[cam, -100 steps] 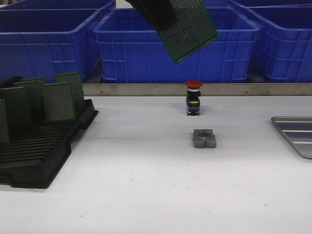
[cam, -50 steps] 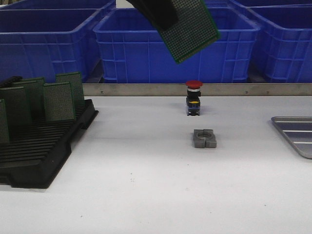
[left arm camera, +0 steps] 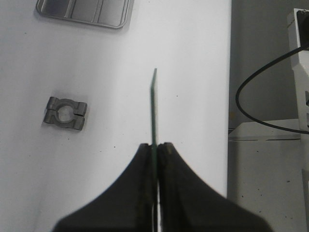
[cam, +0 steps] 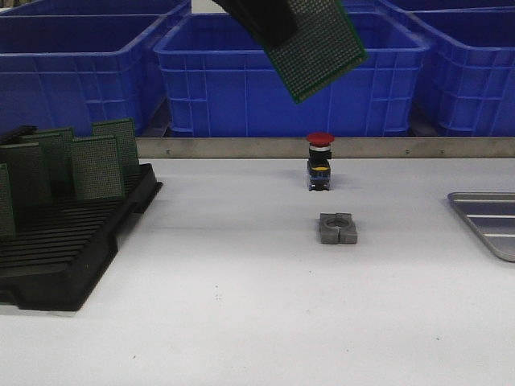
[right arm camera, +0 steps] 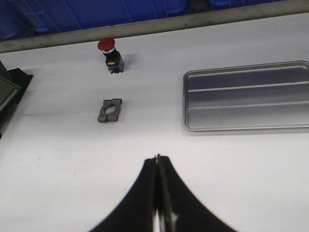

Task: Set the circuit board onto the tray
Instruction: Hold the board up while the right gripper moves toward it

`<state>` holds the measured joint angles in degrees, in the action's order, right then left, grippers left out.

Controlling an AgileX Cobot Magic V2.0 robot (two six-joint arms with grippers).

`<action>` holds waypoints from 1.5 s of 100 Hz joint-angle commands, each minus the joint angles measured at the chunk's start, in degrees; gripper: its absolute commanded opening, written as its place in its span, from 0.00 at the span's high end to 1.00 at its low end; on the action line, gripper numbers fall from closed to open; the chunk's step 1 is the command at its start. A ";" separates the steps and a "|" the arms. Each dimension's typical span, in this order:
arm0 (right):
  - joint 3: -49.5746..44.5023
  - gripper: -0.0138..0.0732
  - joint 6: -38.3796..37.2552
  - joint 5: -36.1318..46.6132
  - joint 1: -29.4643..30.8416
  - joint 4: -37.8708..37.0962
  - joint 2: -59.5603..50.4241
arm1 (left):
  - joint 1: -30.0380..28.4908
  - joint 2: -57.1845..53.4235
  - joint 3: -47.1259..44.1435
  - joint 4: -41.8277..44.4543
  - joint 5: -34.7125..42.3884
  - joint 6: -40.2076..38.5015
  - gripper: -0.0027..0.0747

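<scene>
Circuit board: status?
Left gripper shut on circuit board, held high. Right gripper shut, empty. Tray bare; metal clamp block sits on table below the board.

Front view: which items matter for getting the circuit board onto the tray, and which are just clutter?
Job:
- circuit board, clamped in the left gripper
- tray, holding nothing

Lying about:
- red push button
- grey metal clamp block
- black rack of spare boards
- blue crates

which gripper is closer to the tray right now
Probably the right. The right gripper, shut and empty, hangs over bare table just short of the tray. The left gripper, shut on the circuit board, is high over mid-table, with the tray farther off.
</scene>
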<state>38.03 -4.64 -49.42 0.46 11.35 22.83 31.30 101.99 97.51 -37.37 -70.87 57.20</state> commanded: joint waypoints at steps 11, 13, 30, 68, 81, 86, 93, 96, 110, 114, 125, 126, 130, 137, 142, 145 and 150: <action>1.91 0.92 0.17 4.16 -0.22 0.98 2.45 | 0.45 -3.00 1.75 -3.69 -2.25 -0.75 0.99; 1.91 0.92 0.17 4.02 -0.22 0.98 2.45 | 0.45 -3.00 1.75 -3.69 -2.25 -0.75 0.99; 1.91 0.91 0.17 2.30 -0.22 0.98 2.45 | 0.45 -3.00 1.75 -3.69 -2.25 -0.75 0.99; 1.91 0.29 0.17 0.83 -0.22 0.98 2.45 | 0.45 -3.00 1.75 -3.69 -2.25 -0.75 0.99; 1.91 0.18 0.17 3.67 -0.22 1.08 2.60 | 0.45 -3.00 1.75 -3.69 -2.25 -0.75 0.99; 1.91 0.18 0.33 5.02 -0.22 1.55 3.16 | 0.45 -3.00 1.75 -3.69 -2.25 -0.75 0.99; 1.97 0.18 2.93 6.55 -0.22 3.52 4.78 | 0.45 -3.00 1.75 -3.69 -2.25 -0.75 0.99; 2.02 0.18 4.64 7.08 -0.22 4.75 5.81 | 0.45 -3.00 1.75 -3.69 -2.25 -0.75 0.99; 3.57 0.18 20.39 6.74 -0.22 15.12 13.51 | 0.45 -3.00 1.75 -3.69 -2.25 -0.75 0.99; 4.31 0.18 26.37 6.43 -0.22 18.86 16.22 | 0.45 -3.00 1.75 -3.69 -2.25 -0.75 0.99; 6.56 0.18 40.95 6.00 -0.22 27.29 22.78 | 0.45 -3.00 1.75 -3.69 -2.25 -0.75 0.99; 6.71 0.18 42.82 5.99 -0.22 28.35 23.65 | 0.45 -3.00 1.75 -3.69 -2.25 -0.75 0.99; 7.73 0.18 47.69 5.47 -0.22 31.37 25.91 | 0.45 -3.00 1.75 -3.69 -2.25 -0.75 0.99; 9.67 0.18 57.15 3.35 -0.22 35.65 30.27 | 0.45 -3.00 1.75 -3.69 -2.25 -0.75 0.99; 11.10 0.18 63.24 1.52 -0.22 38.46 33.27 | 0.45 -3.00 1.75 -3.69 -2.25 -0.75 0.99; 11.93 0.18 65.99 0.11 -0.22 39.85 35.28 | 0.45 -3.00 1.75 -3.69 -2.25 -0.75 0.99; 13.43 0.18 70.20 -1.92 -0.22 41.85 38.02 | 0.45 -3.00 1.75 -3.69 -2.25 -0.75 0.99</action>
<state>47.46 56.09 -49.46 0.46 46.26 57.21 31.30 101.99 97.51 -37.50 -70.87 57.11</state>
